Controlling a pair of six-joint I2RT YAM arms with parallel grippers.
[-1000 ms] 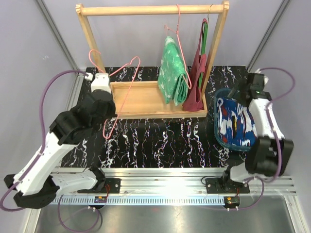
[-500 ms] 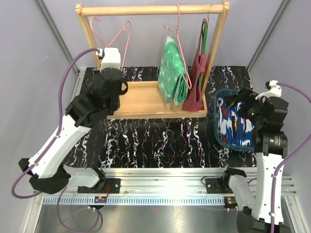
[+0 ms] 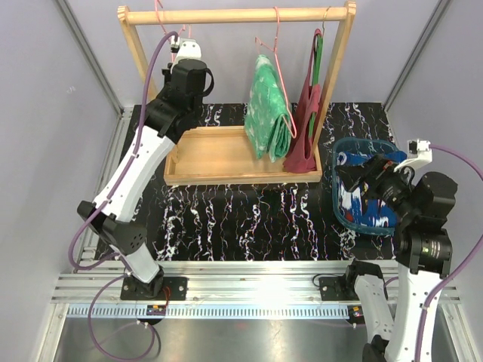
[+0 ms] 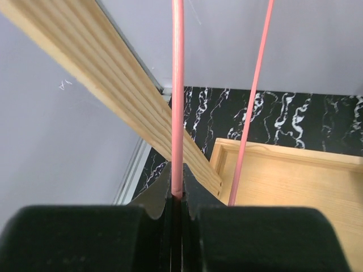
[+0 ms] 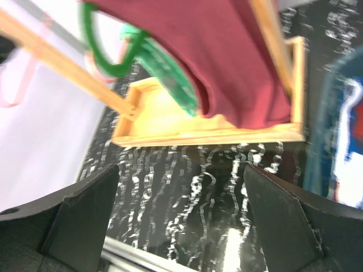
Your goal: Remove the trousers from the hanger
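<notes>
The green trousers [image 3: 269, 109] with white marbling hang folded over a pink hanger [image 3: 280, 45] on the wooden rail [image 3: 234, 14]. They also show in the right wrist view [image 5: 170, 76]. The dark blue patterned trousers [image 3: 361, 202] lie in the blue basket [image 3: 339, 151] at the right. My left gripper [image 3: 178, 41] is up at the rail's left end, shut on an empty pink hanger [image 4: 177, 85]. My right gripper [image 3: 367, 175] hovers over the basket, open and empty [image 5: 181, 209].
A maroon tank top [image 3: 307, 124] hangs on a green hanger [image 3: 318, 53] beside the right post. The wooden tray base [image 3: 219, 154] of the rack lies under the rail. The left post [image 4: 113, 96] is close to my left fingers.
My left arm has lifted the empty pink hanger from near the tray's front left up to the rail's left end. My right arm has drawn up and back over the basket.
</notes>
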